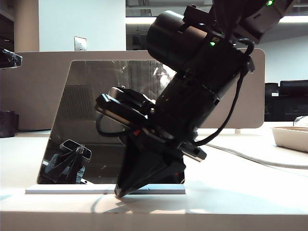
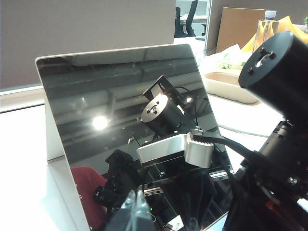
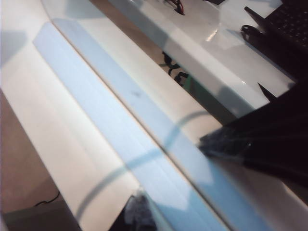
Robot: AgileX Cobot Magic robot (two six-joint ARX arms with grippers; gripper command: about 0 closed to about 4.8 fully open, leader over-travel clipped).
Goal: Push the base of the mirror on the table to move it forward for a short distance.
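Beige divider panel (image 1: 38, 91) upright at rear. White tray (image 1: 291, 137) far right; grey cable (image 1: 255, 156) trails near it. Dark bin (image 1: 7, 124) at left edge.

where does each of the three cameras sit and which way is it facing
Exterior view: low at table height, facing the mirror front; right gripper tips down at the base.
Left wrist view: on the left arm, held up beside the mirror, looking at its glass; left gripper fingertips barely show.
Right wrist view: on the right arm, looking close down at the base; dark gripper on it.
Shared: mirror and base.
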